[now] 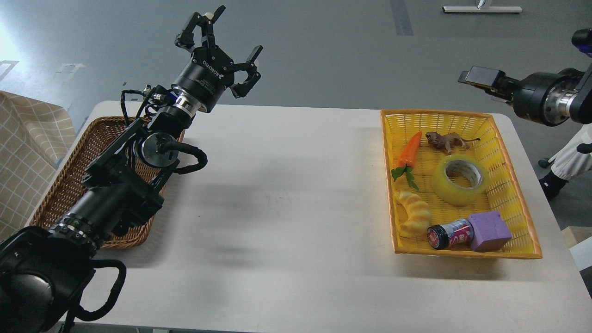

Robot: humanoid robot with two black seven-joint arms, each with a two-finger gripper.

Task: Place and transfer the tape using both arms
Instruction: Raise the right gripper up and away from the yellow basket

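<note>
The left gripper point(221, 51) is hanging high over the far left part of the counter point(286, 194), its fingers point(252, 54) spreading wide and gripping nothing. Below and behind it, toward the near left, the brown basket point(69, 185) is sitting on the counter under the left arm.

The right gripper point(483, 77) is hovering above and just beyond the far right corner of the yellow basket point(518, 203), pointing left. It is showing nearly edge-on, so I cannot tell how far its fingers are standing apart; nothing is showing in its grasp.

The tape point(460, 179) is lying flat in the yellow basket, below and nearer than the right gripper, well apart from it, with its core ring facing up. It is sitting toward the right wall of the basket. The toy lion point(446, 140) is standing just beyond the tape, between it and the right gripper. The carrot point(408, 155) is lying to the left of the tape, by the basket's left wall. The bread toy point(414, 212) is lying nearer along that same wall. The jar point(451, 234) is lying on its side at the near edge, touching the purple block point(490, 230), both nearer than the tape and farthest from the right gripper.

The tape is far to the right of the left gripper, across the bare middle of the counter.
</note>
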